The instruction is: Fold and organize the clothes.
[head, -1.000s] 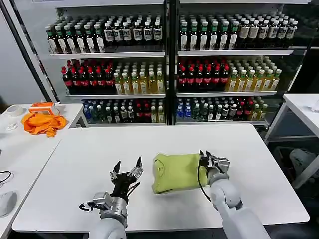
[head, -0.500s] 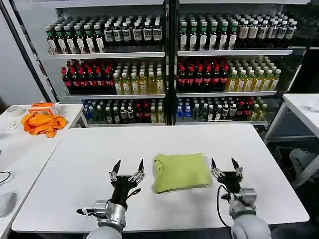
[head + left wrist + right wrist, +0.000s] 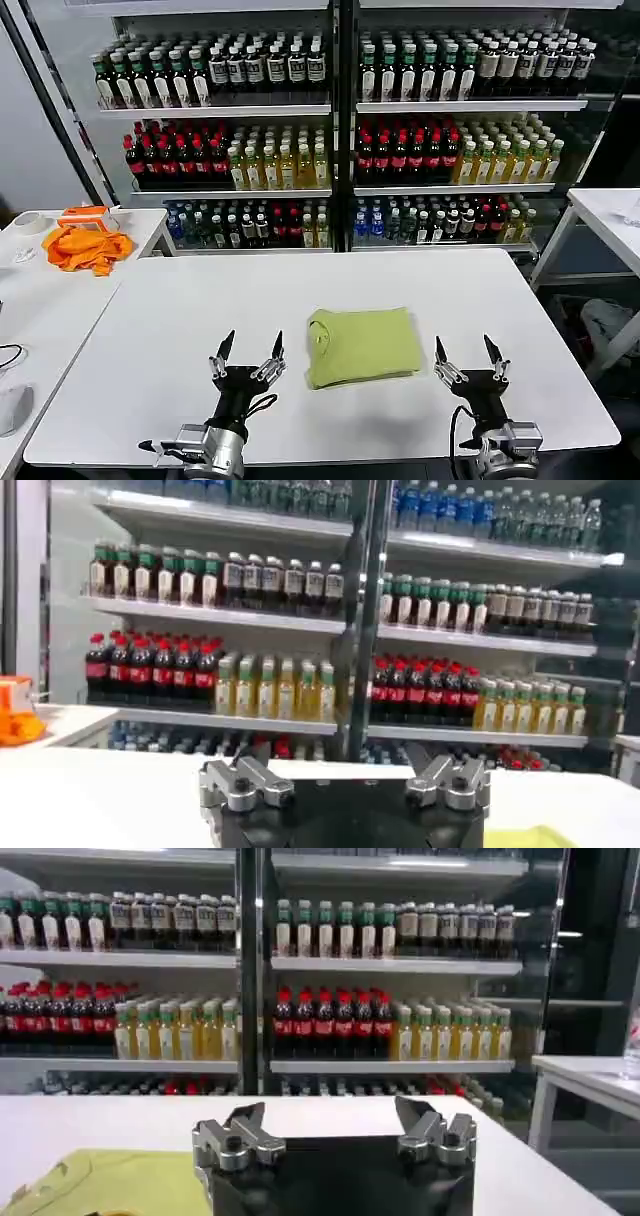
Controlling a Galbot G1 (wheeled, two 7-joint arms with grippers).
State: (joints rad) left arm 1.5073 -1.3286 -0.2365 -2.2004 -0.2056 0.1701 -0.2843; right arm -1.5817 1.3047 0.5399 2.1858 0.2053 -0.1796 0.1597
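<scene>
Lying folded on the table, the T-shirt sits between both grippers (fingers apart): left, right.

T-shirt | yellow-green; folded (neat rectangle) | flat, white table centre

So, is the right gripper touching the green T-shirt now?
Apart. In the head view the right gripper stands open beside the folded T-shirt, with bare white table plainly between them.
</scene>
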